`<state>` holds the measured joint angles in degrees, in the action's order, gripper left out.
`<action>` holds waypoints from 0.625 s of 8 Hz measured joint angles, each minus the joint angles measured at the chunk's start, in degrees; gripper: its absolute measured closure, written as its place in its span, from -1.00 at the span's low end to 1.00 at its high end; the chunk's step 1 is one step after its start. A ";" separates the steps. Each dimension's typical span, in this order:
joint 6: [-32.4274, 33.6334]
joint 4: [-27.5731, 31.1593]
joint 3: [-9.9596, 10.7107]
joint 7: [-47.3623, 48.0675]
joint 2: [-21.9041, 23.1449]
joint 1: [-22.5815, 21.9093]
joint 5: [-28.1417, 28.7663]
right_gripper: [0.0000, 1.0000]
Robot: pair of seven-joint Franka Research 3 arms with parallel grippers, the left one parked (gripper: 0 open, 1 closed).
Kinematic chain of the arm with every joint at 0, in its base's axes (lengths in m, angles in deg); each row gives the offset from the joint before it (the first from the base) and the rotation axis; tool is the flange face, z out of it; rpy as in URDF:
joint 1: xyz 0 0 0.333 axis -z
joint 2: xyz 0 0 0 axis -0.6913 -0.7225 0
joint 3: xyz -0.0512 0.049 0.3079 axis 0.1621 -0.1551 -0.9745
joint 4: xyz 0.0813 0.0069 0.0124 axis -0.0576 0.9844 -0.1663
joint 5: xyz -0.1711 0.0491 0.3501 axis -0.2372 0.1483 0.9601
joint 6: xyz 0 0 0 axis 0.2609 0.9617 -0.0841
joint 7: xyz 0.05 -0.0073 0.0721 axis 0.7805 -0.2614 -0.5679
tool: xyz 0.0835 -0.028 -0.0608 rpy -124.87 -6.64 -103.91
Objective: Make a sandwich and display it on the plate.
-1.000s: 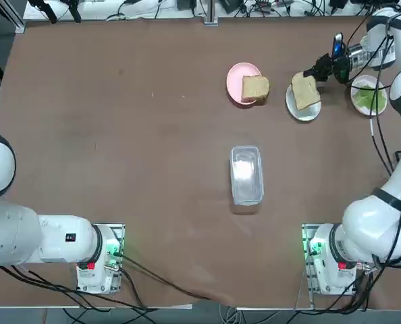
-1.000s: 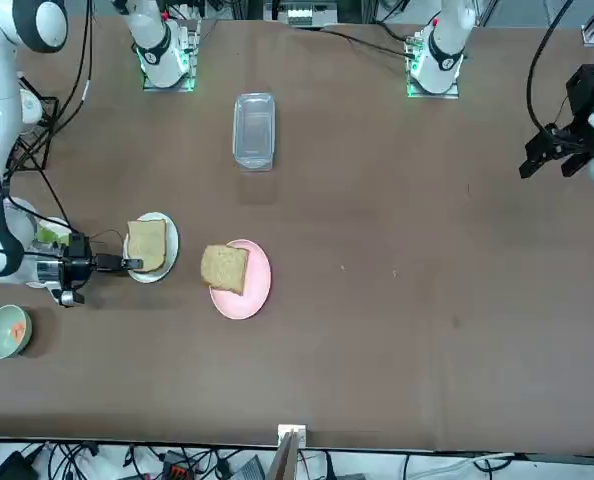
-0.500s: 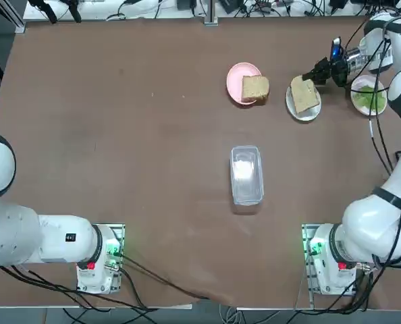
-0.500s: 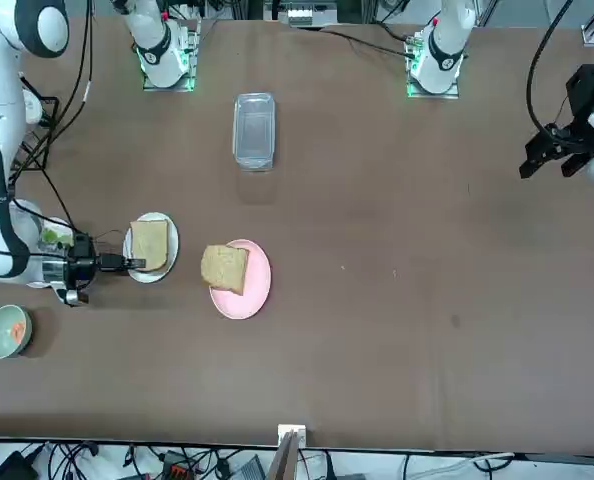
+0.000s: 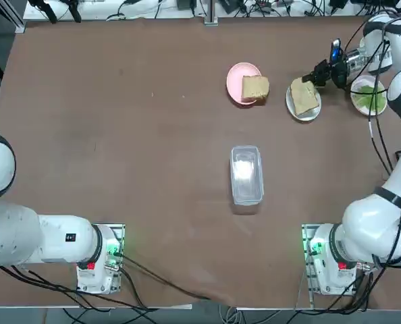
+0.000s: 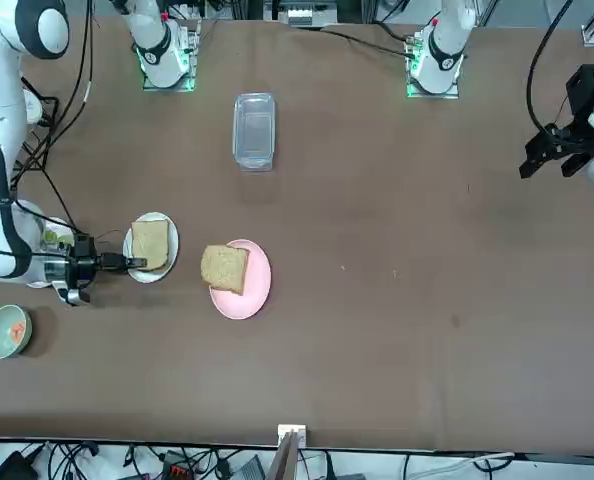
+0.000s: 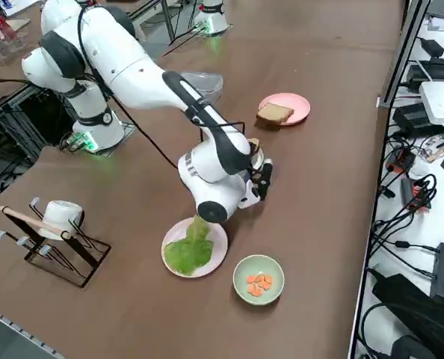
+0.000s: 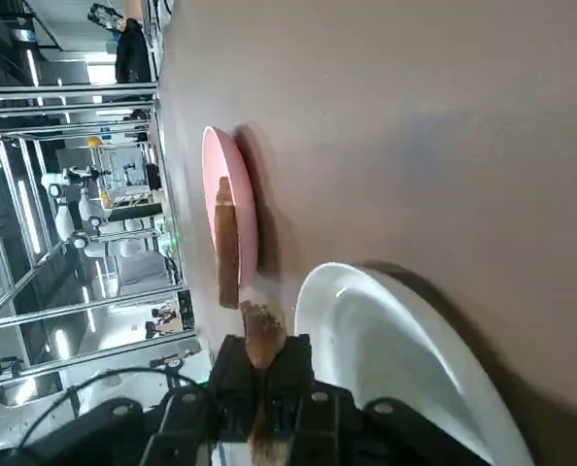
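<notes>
In the top view, a round pink plate (image 5: 242, 82) at the far side of the brown table (image 5: 119, 135) carries one tan bread slice with a darker crust (image 5: 255, 88), with a clear lidded plastic box (image 5: 246, 174) nearer the robot. Right of it, the small round white plate (image 5: 303, 106) bears the second tan bread slice (image 5: 304, 96), whose far edge the right gripper (image 5: 313, 76) pinches between closed fingers. Rightmost sits a pale dish of green lettuce leaves (image 5: 369, 96), and beyond it a small pale green bowl of orange pieces (image 7: 259, 280).

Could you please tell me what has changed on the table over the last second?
The right gripper, shut on the tan bread slice, has moved slightly toward the table's middle, shifting the slice a little on the small white plate. The pink round plate with its slice, the clear plastic container and the lettuce plate stayed put.
</notes>
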<state>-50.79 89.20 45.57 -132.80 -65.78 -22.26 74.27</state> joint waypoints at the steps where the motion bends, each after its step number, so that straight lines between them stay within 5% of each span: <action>1: -0.02 0.00 0.00 -0.04 -0.12 0.01 -0.01 0.81; 5: -0.08 -0.74 0.00 -1.12 -0.13 0.13 -0.01 -0.58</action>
<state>-50.87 88.45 45.58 -133.92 -65.92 -22.13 74.26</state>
